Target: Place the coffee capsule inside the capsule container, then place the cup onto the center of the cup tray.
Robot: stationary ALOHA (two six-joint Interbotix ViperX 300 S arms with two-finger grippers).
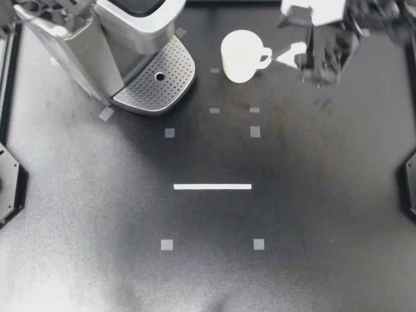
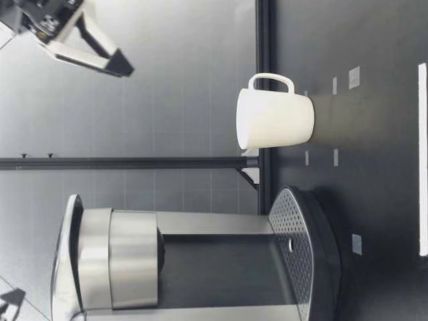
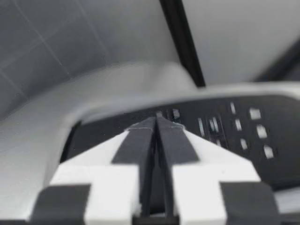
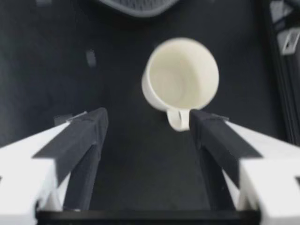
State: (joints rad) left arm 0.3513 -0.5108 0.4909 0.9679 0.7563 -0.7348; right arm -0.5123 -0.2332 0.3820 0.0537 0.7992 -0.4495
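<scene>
One white cup (image 1: 242, 56) stands upright on the black bench (image 1: 292, 214) in the top view. It is just beside the perforated cup tray (image 1: 156, 81) of the coffee machine (image 1: 123, 32) and apart from it. The cup's handle is turned toward the right tool (image 1: 305, 62), which hovers near it.

From the low view the cup (image 2: 274, 119) rests on the bench beside the machine (image 2: 134, 261) and its tray (image 2: 301, 254), with the right tool (image 2: 100, 50) hanging high above the cup, fingers spread.

The left wrist view shows the left tool (image 3: 156, 123) with its fingers pressed together and nothing between them, over the machine's dark button panel (image 3: 234, 126).

The right wrist view shows the right tool (image 4: 147, 117) spread wide and holding nothing. The cup (image 4: 180, 77) lies ahead of it, mouth up, with the handle pointing back toward the fingers
</scene>
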